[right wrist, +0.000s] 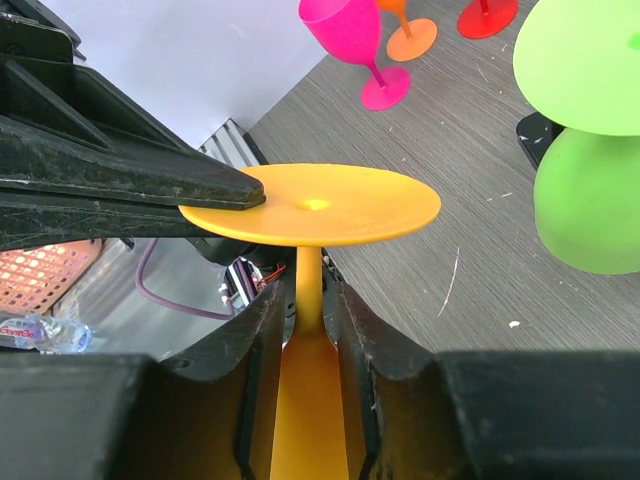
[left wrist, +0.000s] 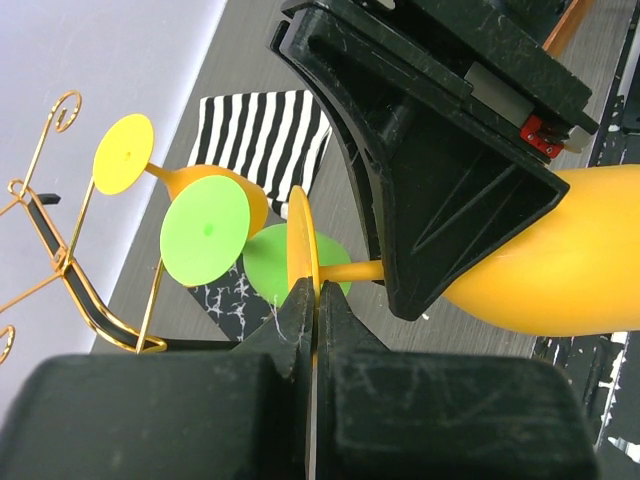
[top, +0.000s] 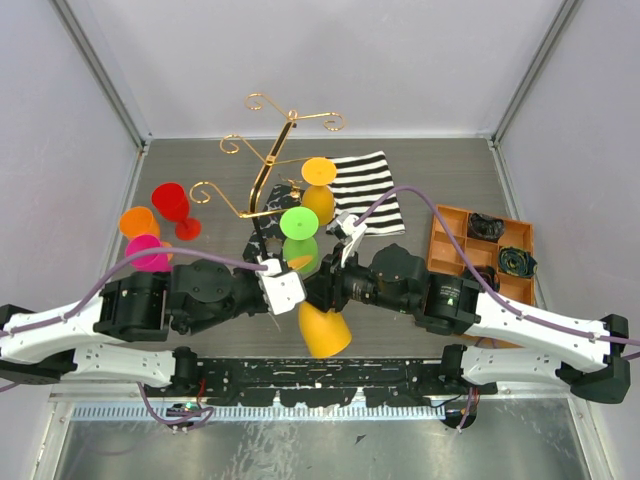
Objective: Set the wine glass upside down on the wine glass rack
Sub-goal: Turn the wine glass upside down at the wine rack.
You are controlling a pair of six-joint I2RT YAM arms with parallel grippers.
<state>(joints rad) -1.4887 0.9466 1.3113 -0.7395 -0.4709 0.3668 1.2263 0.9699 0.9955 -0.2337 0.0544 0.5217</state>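
**Status: placement not yet done.** The wine glass [top: 323,332], the orange one, is off the desk [top: 440,180]. It is held in the air between your two arms, near the front edge and short of the wine glass rack [top: 270,165]. Its bowl points toward the arm bases and its foot toward the rack.

**Left gripper** [left wrist: 315,297]: closed tight, pinching the rim of the foot disc edge-on.

**Right gripper** [right wrist: 310,310]: its fingers sit narrowly on either side of the stem, just under the foot. You cannot tell whether they press on it, so treat the left pinch as the only confirmed hold.

**Rack:** a yellow glass [top: 318,203] and a green glass [top: 299,222] hang on it, foot up and bowl down. Several scroll arms on the far and left sides show no glass.

**Remaining, in my judgement:**
- Secure the stem and release the foot.
- Turn the bowl downward.
- Carry the glass to a free arm.
- Slide the stem in so the foot rests on the wire.
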